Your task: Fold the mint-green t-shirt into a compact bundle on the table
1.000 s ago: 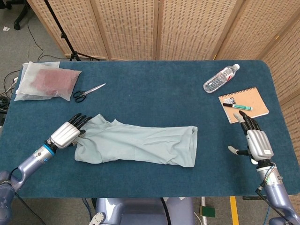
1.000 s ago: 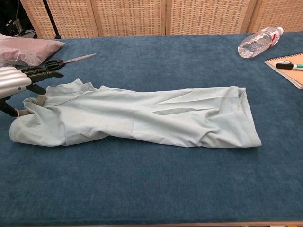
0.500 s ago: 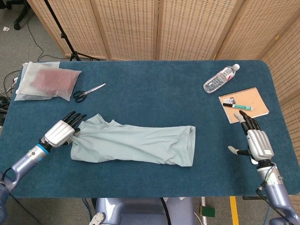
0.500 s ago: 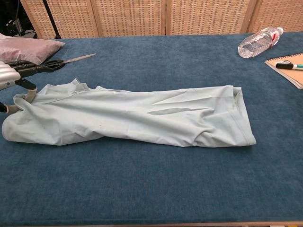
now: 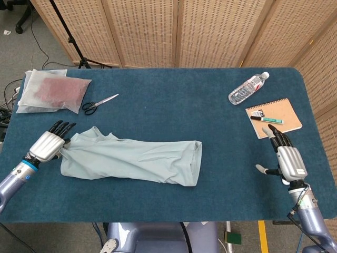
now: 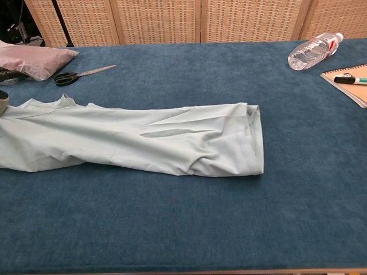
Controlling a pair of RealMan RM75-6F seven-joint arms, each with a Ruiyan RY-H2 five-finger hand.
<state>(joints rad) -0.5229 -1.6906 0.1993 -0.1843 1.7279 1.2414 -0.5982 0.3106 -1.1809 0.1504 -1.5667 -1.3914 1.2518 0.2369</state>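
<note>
The mint-green t-shirt [image 5: 129, 160] lies folded into a long strip across the blue table [image 5: 174, 105]; in the chest view the t-shirt [image 6: 132, 143] runs off the left edge. My left hand [image 5: 48, 144] grips its left end near the collar, close to the table's left side. Only a dark sliver of that hand [image 6: 7, 75] shows in the chest view. At the front right my right hand [image 5: 284, 156] hovers open, fingers spread, well clear of the shirt.
Scissors [image 5: 99, 104] and a plastic bag with red cloth [image 5: 51, 90] lie at the back left. A water bottle [image 5: 248, 87], a notebook [image 5: 274, 116] and a marker [image 5: 266, 119] sit at the back right.
My left hand has pulled the shirt's left end leftward, dragging the whole strip along the table. The right hand has stayed still.
</note>
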